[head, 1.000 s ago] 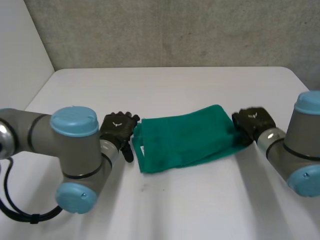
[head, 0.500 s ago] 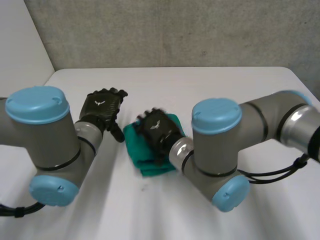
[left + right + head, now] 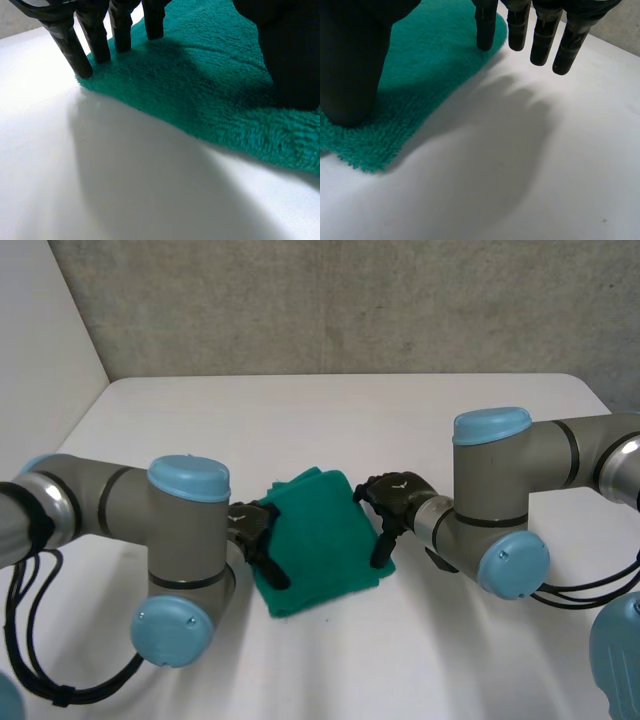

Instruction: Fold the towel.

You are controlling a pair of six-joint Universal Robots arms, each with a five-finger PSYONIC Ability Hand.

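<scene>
This looks like a robotics lab bench, folks, not a home. There's a plain white table (image 3: 330, 410), with a rough grey concrete wall (image 3: 350, 300) closing it off at 12 o'clock and a flat white panel (image 3: 40, 340) standing at 9 o'clock. Two industrial arms with grey joints and light-blue caps reach in, the left arm (image 3: 120, 505) from 8 o'clock and the right arm (image 3: 510, 475) from 3 o'clock. A green towel (image 3: 315, 540) lies between them at the centre.
</scene>
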